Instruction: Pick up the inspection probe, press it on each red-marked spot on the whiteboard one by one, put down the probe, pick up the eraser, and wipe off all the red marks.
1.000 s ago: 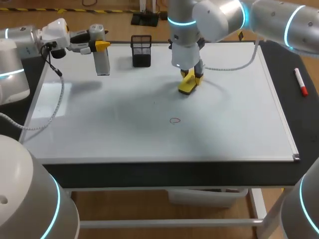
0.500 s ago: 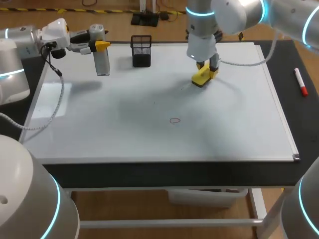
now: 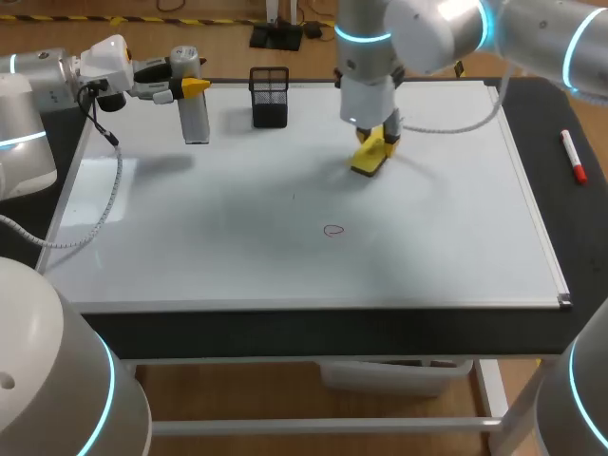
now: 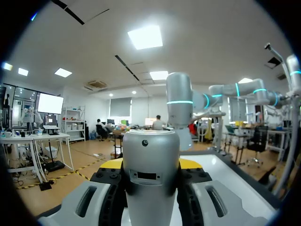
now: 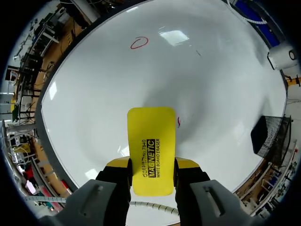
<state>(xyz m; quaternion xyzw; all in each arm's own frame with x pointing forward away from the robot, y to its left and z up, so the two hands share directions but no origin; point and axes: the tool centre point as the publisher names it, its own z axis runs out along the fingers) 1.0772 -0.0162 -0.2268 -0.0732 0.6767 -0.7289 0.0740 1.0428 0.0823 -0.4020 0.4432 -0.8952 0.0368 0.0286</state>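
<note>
My right fingers [image 5: 118, 164] are clenched on the yellow eraser [image 5: 150, 148]. Its long axis runs straight out ahead of them, and the head view shows it tilted, low end pointing down at the far middle of the whiteboard [image 3: 190, 247]. Only the right wrist view shows a small red stroke [image 5: 178, 121] just beside the eraser, with the red ring [image 5: 139, 43] well ahead. My left fingers [image 4: 112, 164] are grasping the silver probe [image 4: 150, 169], which the head view shows upright at the board's far left corner.
</note>
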